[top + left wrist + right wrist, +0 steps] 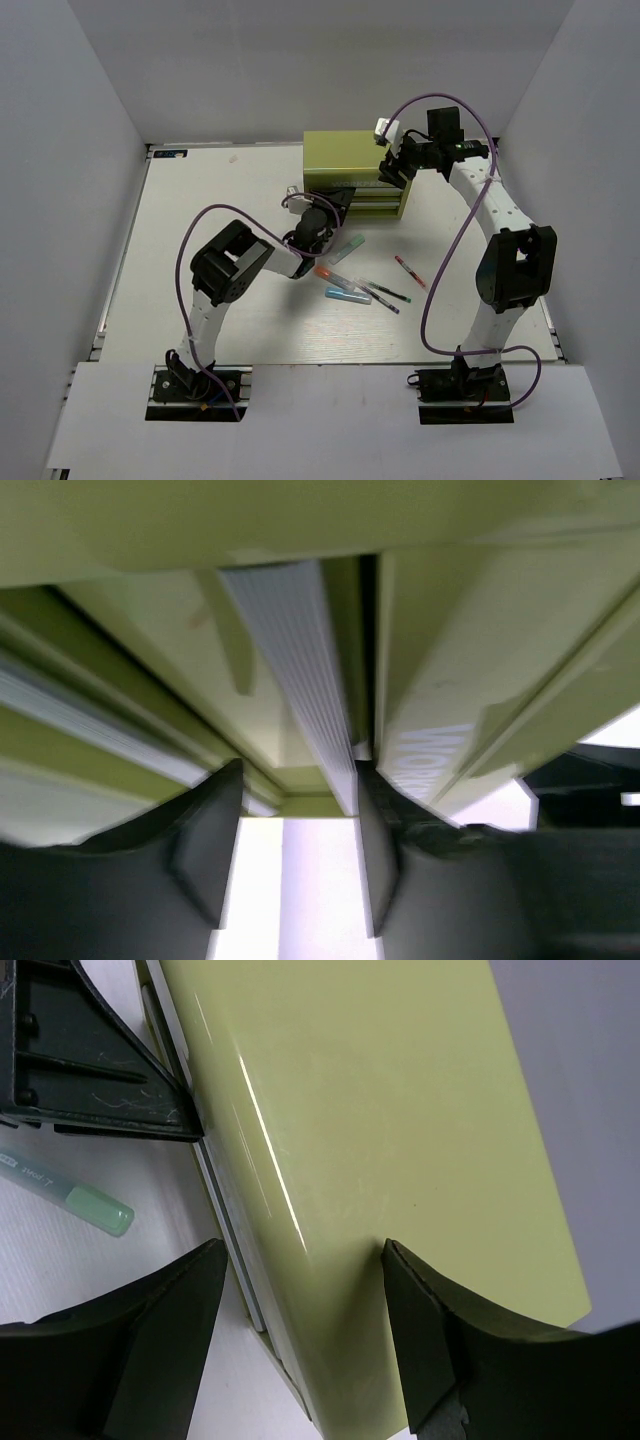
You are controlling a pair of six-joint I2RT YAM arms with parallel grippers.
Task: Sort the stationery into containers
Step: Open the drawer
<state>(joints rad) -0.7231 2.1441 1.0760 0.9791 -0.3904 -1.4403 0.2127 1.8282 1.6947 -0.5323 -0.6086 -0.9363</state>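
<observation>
Fingers of the left gripper stood apart, released. Bare white table showed through the gap and nothing was clamped between them. Their tips sat right at the front of the boxy lime-green metal toolbox. In the left wrist view a ridged grey strip ran down the green metal and ended at the tip of the finger on the right of that view. Whether that tip touched the strip we could not tell. Embossed lettering showed on the green panel just beside the strip, too blurred to read in full.

Overhead, the toolbox stood at the far middle of the white table, its shallow front drawers facing the arms. We noted the pens and markers loose on the table, on the near side of the toolbox, between the two arms:
- orange-capped stubby highlighter
- mint-green stubby highlighter, nearest the drawers
- light-blue stubby highlighter, just beside the orange-capped one on its near side
- thin dark pens, close together
- thin red pen, farthest right, lying apart

The right gripper was at the toolbox's right edge. Its fingers were spread wide, and a glossy green corner of the toolbox filled the gap between them. We could not tell whether the pads pressed on the metal or merely straddled it.
</observation>
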